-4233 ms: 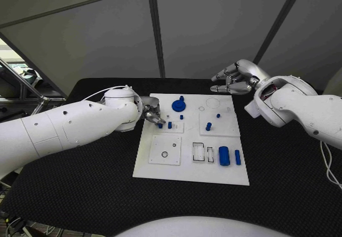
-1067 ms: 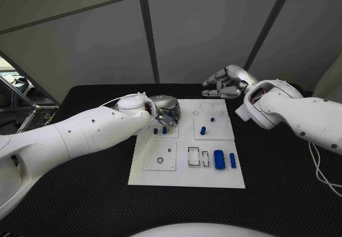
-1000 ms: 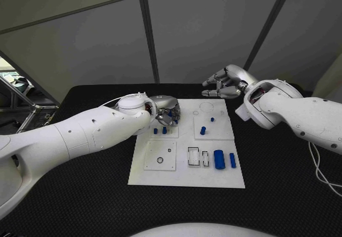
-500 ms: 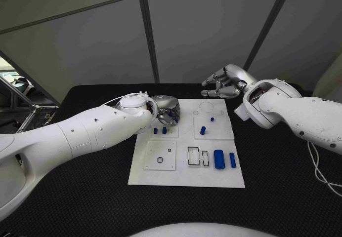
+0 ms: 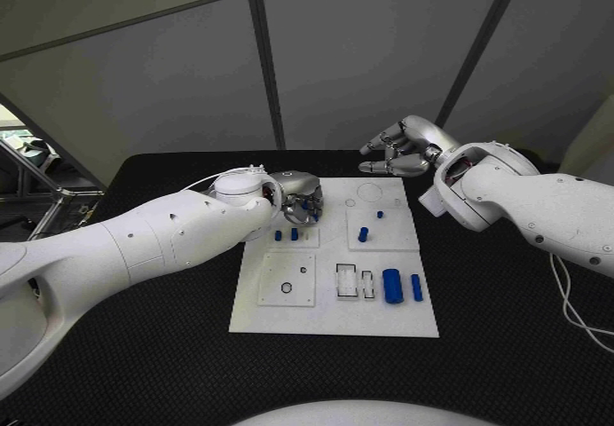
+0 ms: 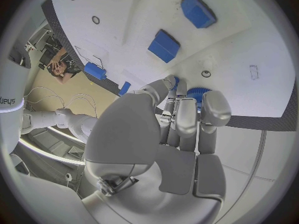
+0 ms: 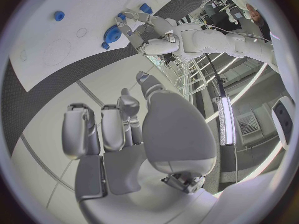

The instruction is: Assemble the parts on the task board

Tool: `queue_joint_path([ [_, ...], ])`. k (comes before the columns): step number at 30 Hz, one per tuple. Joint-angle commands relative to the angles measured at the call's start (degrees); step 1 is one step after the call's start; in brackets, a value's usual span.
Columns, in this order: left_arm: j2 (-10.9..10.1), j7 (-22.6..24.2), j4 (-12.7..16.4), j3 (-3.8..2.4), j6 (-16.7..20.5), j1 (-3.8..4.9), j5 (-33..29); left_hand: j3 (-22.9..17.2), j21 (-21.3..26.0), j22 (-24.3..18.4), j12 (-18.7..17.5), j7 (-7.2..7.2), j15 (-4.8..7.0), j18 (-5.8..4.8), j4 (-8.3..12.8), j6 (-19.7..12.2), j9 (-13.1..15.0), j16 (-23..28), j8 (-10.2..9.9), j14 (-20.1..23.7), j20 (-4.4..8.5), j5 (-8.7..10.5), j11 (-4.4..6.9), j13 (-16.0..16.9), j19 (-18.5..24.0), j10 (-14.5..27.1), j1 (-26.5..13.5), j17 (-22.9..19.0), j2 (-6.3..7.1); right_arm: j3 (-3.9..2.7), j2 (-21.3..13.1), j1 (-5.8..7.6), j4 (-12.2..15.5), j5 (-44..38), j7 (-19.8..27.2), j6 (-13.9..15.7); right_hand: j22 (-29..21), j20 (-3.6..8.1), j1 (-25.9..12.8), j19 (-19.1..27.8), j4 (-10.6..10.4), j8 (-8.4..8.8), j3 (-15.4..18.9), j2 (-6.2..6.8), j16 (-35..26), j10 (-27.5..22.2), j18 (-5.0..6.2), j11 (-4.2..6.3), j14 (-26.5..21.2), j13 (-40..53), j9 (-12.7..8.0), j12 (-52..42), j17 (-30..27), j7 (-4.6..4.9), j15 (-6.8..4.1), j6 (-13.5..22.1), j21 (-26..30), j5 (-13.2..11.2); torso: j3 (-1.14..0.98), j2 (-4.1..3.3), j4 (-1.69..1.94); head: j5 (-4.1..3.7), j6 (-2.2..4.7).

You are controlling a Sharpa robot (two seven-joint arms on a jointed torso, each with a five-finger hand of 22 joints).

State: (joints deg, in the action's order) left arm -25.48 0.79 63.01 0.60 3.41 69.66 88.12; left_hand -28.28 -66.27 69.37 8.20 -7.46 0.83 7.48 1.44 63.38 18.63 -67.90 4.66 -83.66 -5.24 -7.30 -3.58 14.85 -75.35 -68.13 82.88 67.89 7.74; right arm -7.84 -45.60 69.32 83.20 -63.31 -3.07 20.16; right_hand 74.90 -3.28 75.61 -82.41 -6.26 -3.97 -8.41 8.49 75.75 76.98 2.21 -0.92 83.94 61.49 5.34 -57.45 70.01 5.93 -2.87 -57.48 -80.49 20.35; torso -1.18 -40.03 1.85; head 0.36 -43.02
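Blue gear point(image 6: 198, 94) at task board point(image 5: 320, 311) far edge | left hand point(image 5: 300, 197) fingers closed on small blue peg beside it | looks light, rigid, smooth plastic; best gripped by toothed edge | right hand point(image 5: 399, 153) curled, empty, beyond board

My head cam looks down over task board point(image 5: 335, 266); both wrist cams sit close behind hands, sharing board's far end
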Motion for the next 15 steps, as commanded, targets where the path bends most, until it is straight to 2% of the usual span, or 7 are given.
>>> queue_joint_path([
  [1, -0.69, 0.72, 0.58, 0.09, 1.4, -0.2, -0.3, 0.12, -0.17, -0.02, 0.25, 0.06, 0.13, -1.39, 0.41, 0.43, 0.04, -0.21, 0.09, -0.37, 0.04, -0.34, 0.03, -0.11, -0.15, -0.37, -0.43, -0.19, -0.37, -0.04, 0.01, 0.11, -0.02, -0.18, 0.63, -0.06, 1.6, 0.03, -0.51, 0.02, -0.01, 0.2, -0.24, 0.06, -0.03, 0.19, 1.06, -0.08, 1.77, 0.06, 0.02, -0.33, 0.05, 0.04, -0.28, -0.22, 0.07, 0.37, 0.06, 0.02, 0.15, -0.1, 0.08],
  [6, -2.14, 1.1, 2.26, -0.18, 2.95, -0.23, -0.89, 0.26, -0.15, 0.01, 0.09, 0.04, 0.1, -1.38, 0.42, 0.51, -0.08, -0.11, -0.02, -0.35, 0.02, -0.29, -0.02, -0.3, -0.06, -0.31, -0.82, -0.44, -0.26, -0.04, -0.02, 0.11, -0.24, -0.18, 0.7, 0.0, 1.6, 0.03, -0.51, 0.02, -0.01, 0.2, -0.24, 0.06, -0.03, 0.19, 1.06, -0.08, 1.77, 0.06, 0.02, -0.33, 0.05, 0.04, -0.28, -0.22, 0.07, 0.37, 0.01, 0.04, 0.15, 0.07, 0.24],
  [15, -5.26, 0.98, 6.02, -2.44, 4.21, -0.26, -2.33, 0.37, -0.56, 0.39, 0.01, 0.01, 0.11, -1.47, 0.41, 0.69, -0.16, -0.37, -0.07, -0.47, 0.01, -0.27, -0.02, -0.46, -0.27, -0.42, -1.16, -0.33, -0.24, -0.04, -0.07, 0.1, -0.53, -0.18, 0.8, 0.02, 1.6, 0.03, -0.51, 0.02, -0.01, 0.2, -0.24, 0.06, -0.03, 0.19, 1.06, -0.08, 1.77, 0.06, 0.02, -0.33, 0.05, 0.04, -0.28, -0.22, 0.07, 0.37, 0.07, 0.01, 0.18, 0.31, 0.42],
])
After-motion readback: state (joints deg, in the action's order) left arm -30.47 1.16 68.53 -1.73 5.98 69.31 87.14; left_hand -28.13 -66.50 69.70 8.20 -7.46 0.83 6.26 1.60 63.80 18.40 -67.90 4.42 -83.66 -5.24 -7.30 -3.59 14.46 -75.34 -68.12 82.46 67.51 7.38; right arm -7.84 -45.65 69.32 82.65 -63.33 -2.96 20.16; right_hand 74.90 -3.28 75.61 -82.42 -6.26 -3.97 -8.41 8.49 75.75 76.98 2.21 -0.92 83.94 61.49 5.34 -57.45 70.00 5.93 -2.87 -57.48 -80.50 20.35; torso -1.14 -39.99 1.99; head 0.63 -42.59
